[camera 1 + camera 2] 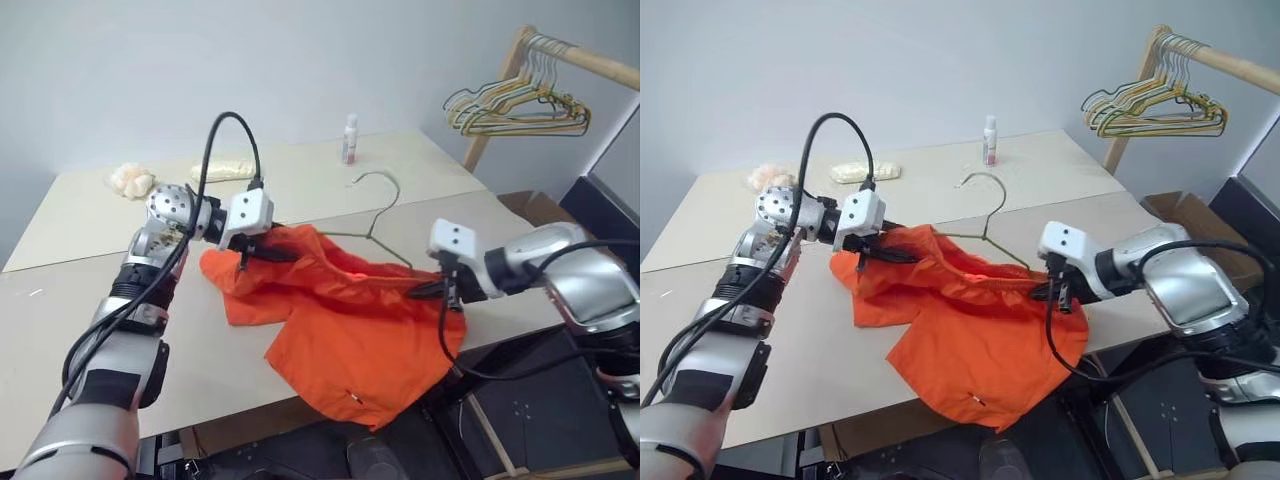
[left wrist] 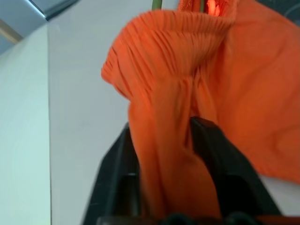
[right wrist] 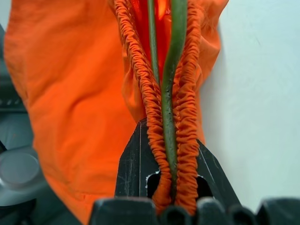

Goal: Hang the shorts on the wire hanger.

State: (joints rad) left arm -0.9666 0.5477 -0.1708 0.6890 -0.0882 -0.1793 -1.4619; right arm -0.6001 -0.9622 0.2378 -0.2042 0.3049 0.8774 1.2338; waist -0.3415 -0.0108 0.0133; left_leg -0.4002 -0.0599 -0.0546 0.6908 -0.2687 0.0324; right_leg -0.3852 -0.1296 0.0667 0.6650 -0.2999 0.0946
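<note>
No writing can be read on anything; the shorts (image 1: 340, 320) are held up above the bench's (image 1: 90, 300) front edge, their lower part hanging past it, with the wire hanger (image 1: 380, 215) threaded through the waistband, its hook toward the bench's middle. The left gripper (image 1: 262, 250) has its jaws around a waistband fold — the right gripper (image 3: 171, 187) pinches waistband and hanger wire together, near the bench's right front corner

A small white plastic spray bottle (image 1: 350, 138) stands upright on the beige table (image 1: 90, 300); a pale yellow cloth (image 1: 224, 169) and cream crumpled lump (image 1: 132, 180) lie well apart from it; a bunch of yellow and green wire hangers (image 1: 515, 108) hangs on a wooden rail (image 1: 585, 60).
</note>
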